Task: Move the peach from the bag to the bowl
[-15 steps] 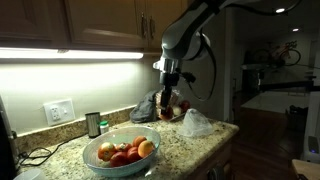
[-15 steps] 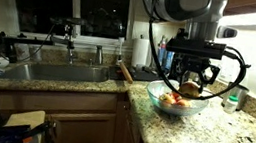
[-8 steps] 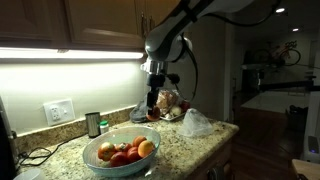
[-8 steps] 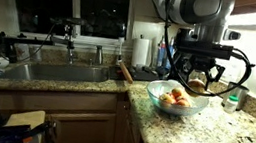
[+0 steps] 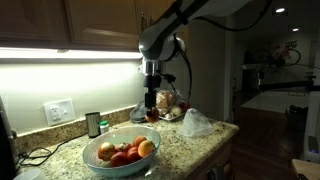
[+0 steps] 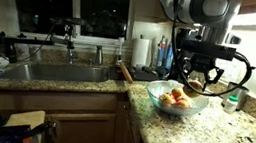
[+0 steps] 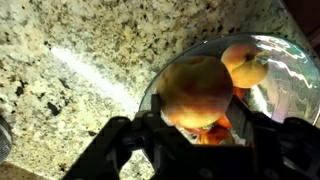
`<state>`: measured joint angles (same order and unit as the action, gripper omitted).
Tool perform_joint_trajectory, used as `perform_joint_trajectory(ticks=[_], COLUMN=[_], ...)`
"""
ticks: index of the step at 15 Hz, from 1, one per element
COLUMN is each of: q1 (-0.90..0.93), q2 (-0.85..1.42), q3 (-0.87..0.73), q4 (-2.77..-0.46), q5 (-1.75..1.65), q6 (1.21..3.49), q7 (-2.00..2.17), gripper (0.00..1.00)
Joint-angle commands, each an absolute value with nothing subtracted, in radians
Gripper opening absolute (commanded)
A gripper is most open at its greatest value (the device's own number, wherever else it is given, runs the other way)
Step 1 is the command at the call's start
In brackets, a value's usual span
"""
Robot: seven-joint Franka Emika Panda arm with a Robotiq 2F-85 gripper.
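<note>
With the gripper point(image 7: 200, 116) pinching the peach point(image 7: 196, 85) mid-frame, I'd centre it over the bowl point(image 7: 296, 86) at right, then lower gently before releasing.

Bowl point(image 5: 100, 163) on the counter point(image 5: 190, 148), near left, with fruit point(image 5: 128, 153) in it. Bag point(image 5: 197, 124) lies right of the bowl, farther back. Cup point(image 5: 93, 124) stands behind the bowl by the wall. Gripper point(image 5: 151, 112) hangs over the bowl's far rim, with the peach point(image 7: 197, 88) between the jaws. In an exterior view the sink point(image 6: 52, 71) lies left of the bowl.
</note>
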<state>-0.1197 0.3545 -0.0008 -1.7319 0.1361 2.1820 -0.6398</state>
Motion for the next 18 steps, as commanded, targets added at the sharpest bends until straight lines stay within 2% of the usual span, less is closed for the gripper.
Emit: perform_joint_trajectory(ticks=[1, 18], q1=[-0.144, -0.152], q2=[0.372, 0.407], q3=[0.021, 0.032], q4=[-1.677, -1.619], q5=[0.148, 0.207], q6=[2.103, 2.035], q7=[-0.682, -0.730], gripper=[0.41, 0.41])
